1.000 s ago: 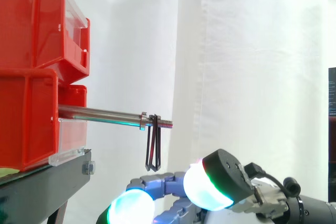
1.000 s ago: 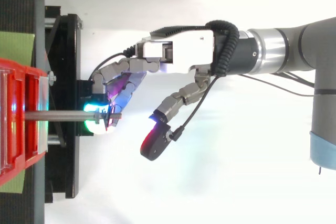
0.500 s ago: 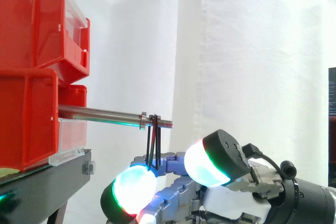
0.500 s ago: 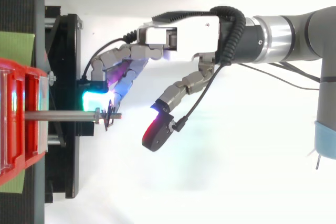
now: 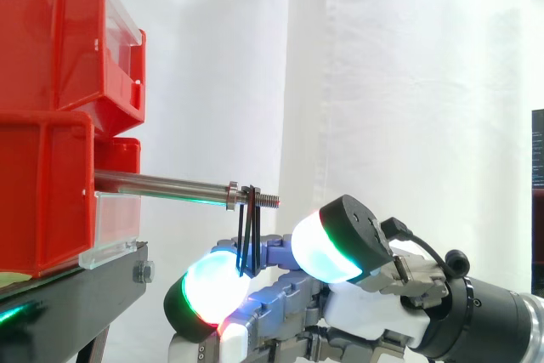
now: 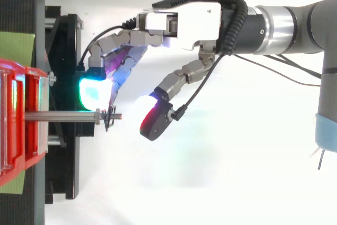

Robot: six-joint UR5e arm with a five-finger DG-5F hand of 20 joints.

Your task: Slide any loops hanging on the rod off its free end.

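Side view, hand (image 5: 367,314): fingers spread loose, grasping nothing, under the rod's tip.
Loops: thin black loops (image 5: 248,234) hang beside the threaded free end of the steel rod (image 5: 161,183).
Bins: stacked red plastic bins (image 5: 51,125) on a black stand (image 5: 76,291); contents hidden.
Backdrop: white curtain (image 5: 408,82).

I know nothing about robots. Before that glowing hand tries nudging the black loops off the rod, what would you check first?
1. Are the loops on the rod? They hang near its free end, past the collar: ok.
2. Is a fingertip on the red bin side of the loops, placed to push outward? Ok.
3. Is that fingertip touching the loops? Cannot tell.
4. Is the way off the free end clear? The thumb pad sits just beyond it and lower than the rod, so the hanging loops might brush it: cannot tell.
5. Is the hand open and holding nothing? Ok.
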